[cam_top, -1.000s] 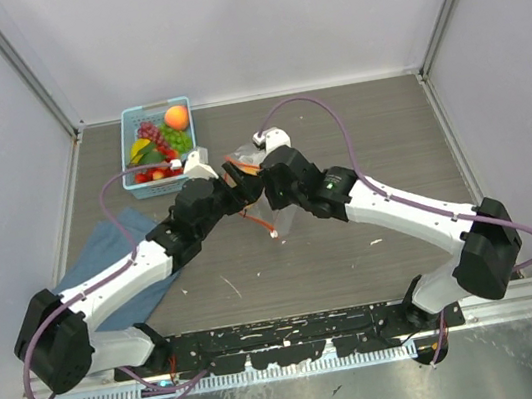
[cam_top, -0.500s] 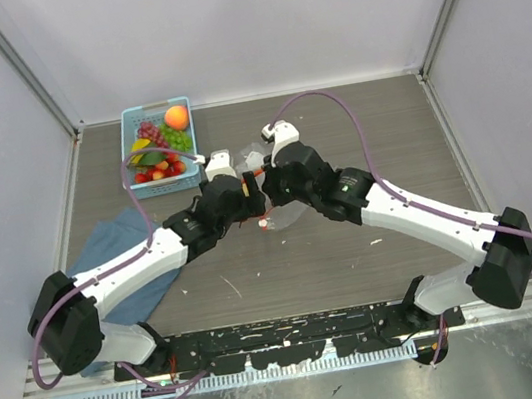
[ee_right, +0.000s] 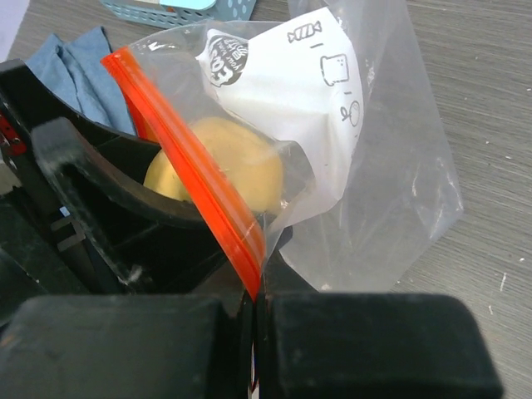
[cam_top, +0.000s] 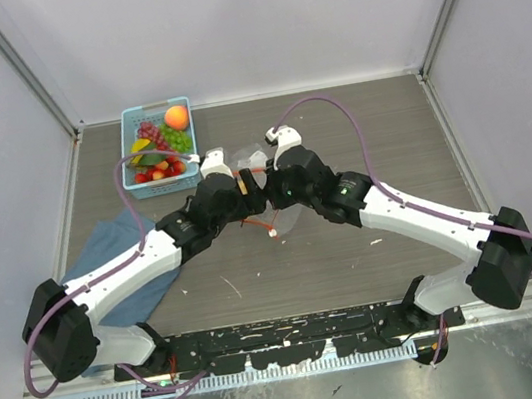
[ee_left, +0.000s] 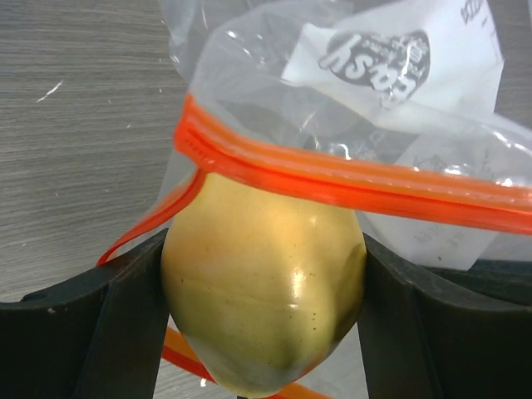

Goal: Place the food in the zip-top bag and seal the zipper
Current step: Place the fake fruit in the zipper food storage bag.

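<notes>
**Fruit at the mouth of the zip-top bag**

Blue cloth (cam_top: 102,248) lies at the left of the table (cam_top: 377,131), partly covered by the left arm. Behind it, the light blue basket (cam_top: 127,166) holds the rest of the food: purple grapes (cam_top: 149,132), red berries (cam_top: 156,173), green grapes (cam_top: 175,139) and a peach (cam_top: 176,117).

At centre, the left gripper (ee_left: 264,283) clamps the yellow lemon-like fruit (ee_left: 274,241) between its two fingers. The far end of the fruit sits between the two runs of the red-orange zipper (ee_left: 357,179), partway inside the zip-top bag (ee_right: 382,191). The bag is clear and crinkled, carries a white printed label, and trails onto the table.

At right, the right gripper (ee_right: 253,303) is closed on the zipper where it enters the seam between its fingers. The two grippers are nearly touching.
</notes>
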`<action>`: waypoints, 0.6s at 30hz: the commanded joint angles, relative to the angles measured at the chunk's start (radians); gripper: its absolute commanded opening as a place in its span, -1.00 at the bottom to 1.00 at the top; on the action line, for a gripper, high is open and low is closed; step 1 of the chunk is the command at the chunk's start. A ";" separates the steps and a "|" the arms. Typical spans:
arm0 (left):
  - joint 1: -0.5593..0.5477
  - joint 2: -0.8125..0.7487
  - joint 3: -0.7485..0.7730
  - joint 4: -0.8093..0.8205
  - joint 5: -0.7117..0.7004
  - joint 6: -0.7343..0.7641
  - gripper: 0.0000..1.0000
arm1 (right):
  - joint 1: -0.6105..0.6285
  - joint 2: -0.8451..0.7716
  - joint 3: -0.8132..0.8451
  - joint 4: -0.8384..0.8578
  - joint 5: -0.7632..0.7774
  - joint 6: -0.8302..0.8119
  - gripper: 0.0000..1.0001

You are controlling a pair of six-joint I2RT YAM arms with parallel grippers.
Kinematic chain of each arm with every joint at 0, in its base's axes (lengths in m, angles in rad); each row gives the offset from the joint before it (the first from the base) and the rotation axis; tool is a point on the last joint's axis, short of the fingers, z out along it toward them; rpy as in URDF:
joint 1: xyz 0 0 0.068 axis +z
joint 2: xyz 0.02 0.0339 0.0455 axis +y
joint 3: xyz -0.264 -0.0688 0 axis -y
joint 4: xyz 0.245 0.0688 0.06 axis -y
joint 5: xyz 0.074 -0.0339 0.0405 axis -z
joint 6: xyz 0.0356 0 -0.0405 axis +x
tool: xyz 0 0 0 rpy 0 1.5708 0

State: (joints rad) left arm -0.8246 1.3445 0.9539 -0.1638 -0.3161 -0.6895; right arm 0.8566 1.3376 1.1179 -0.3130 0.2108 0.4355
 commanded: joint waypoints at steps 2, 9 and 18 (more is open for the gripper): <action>0.001 -0.042 -0.001 0.134 -0.048 -0.066 0.50 | -0.002 -0.004 -0.015 0.119 -0.120 0.076 -0.99; -0.009 -0.015 -0.009 0.151 -0.150 -0.060 0.58 | -0.002 0.009 -0.026 0.153 -0.201 0.122 -0.99; -0.016 -0.025 -0.016 0.132 -0.155 -0.081 0.73 | -0.002 0.007 -0.047 0.191 -0.218 0.161 -0.96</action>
State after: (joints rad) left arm -0.8227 1.3396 0.9249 -0.1406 -0.4576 -0.7311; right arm 0.8387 1.3464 1.0729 -0.2218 0.0753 0.5434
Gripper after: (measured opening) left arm 0.856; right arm 0.033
